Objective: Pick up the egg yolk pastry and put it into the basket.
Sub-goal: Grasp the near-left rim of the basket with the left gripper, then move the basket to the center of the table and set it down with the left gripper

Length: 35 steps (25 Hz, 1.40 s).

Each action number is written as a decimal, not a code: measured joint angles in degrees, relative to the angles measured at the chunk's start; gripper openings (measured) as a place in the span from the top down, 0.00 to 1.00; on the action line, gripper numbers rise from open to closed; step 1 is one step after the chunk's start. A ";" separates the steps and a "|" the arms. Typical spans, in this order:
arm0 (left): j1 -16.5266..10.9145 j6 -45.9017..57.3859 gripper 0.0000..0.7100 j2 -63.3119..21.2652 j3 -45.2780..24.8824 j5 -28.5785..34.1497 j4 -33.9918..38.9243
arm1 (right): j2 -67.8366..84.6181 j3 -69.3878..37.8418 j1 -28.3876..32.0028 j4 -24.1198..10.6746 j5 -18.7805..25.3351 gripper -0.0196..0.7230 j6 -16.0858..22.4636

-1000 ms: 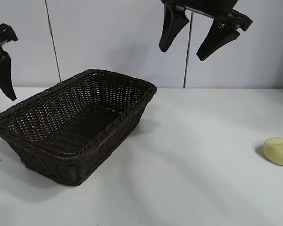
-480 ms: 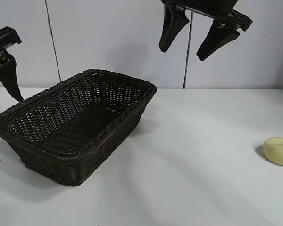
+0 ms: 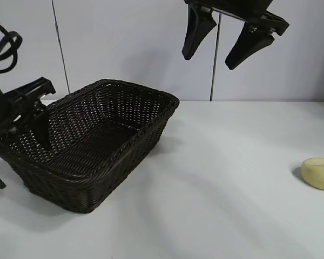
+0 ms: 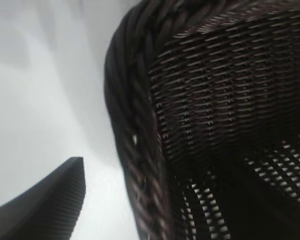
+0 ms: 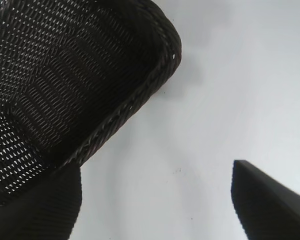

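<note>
While the smooth, rounded egg yolk pastry (image 3: 319, 173) lies at lower right, both jaws gape empty; left gripper (image 3: 19, 154) straddles the woven basket (image 3: 119, 141) rim, right gripper (image 3: 230, 44) upper centre.

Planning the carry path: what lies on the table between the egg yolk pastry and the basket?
Nothing: in the exterior view the white table is bare between the egg yolk pastry at the right edge and the basket at the left.

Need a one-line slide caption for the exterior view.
Left gripper straddles the basket rim at its left end; right gripper hangs open high above; egg yolk pastry sits far right on the table.
</note>
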State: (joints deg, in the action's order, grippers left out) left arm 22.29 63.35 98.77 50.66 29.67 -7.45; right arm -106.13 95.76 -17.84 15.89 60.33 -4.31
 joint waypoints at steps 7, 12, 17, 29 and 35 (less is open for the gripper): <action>0.00 0.36 0.80 0.07 0.05 0.02 -0.90 | 0.00 0.00 0.00 0.00 0.00 0.18 0.00; 0.04 0.96 0.86 0.07 0.05 0.08 -1.49 | 0.00 0.00 0.00 -0.01 0.00 0.18 0.00; 0.04 0.45 0.86 0.07 0.05 0.51 -2.64 | 0.00 0.00 0.00 -0.01 0.00 0.18 0.00; -8.31 -35.80 0.86 0.07 0.05 6.41 -26.65 | 0.00 0.00 0.00 -0.01 0.00 0.18 0.00; -8.68 -42.54 0.86 0.11 1.83 11.45 -26.98 | 0.00 0.00 0.00 -0.06 0.00 0.18 0.00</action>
State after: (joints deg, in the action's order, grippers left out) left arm 13.61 20.81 98.88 52.49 41.12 -34.43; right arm -106.13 95.76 -17.84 15.83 60.33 -4.31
